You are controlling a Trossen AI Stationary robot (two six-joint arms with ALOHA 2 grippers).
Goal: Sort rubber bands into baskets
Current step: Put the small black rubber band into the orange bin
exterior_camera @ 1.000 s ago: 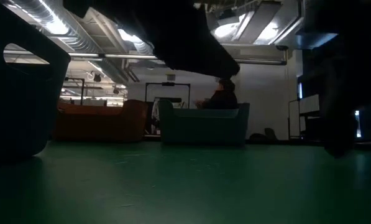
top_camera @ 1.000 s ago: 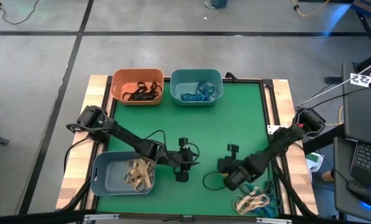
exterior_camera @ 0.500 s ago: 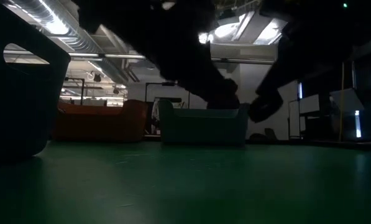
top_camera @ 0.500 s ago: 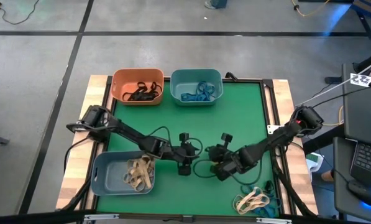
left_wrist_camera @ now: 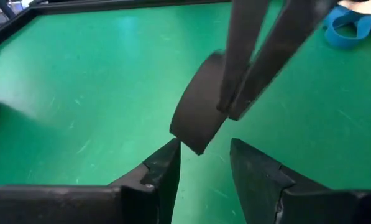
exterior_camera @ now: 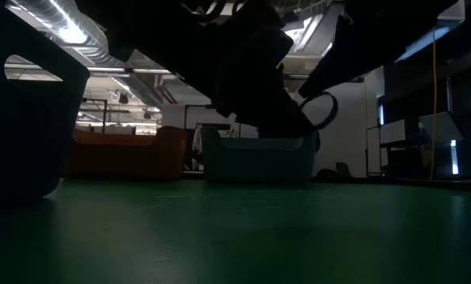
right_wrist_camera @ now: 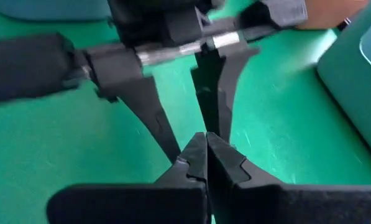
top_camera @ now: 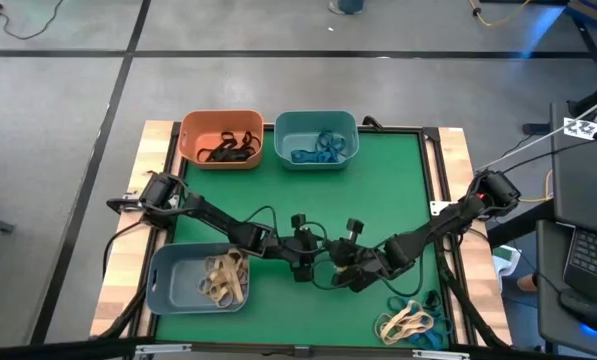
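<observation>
Right tool [left_wrist_camera: 235, 109] pinching black rubber band [left_wrist_camera: 197, 118], left tool [left_wrist_camera: 204, 165] spread around its end

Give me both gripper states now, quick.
Left gripper: open, end of the right gripper's band between its fingers.
Right gripper: shut on a black rubber band, held up to the left gripper.

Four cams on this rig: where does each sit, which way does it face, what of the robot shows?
High: overhead, straight down on green table mat; both arms, left gripper and right gripper close together mid-table.
Low: table height, level towards teal plastic basket; arms dark above.
Left wrist: past own open fingers at right gripper shut on black rubber band.
Right wrist: past own shut fingers at left gripper.
Shared: each wrist view shows the other gripper.
</observation>
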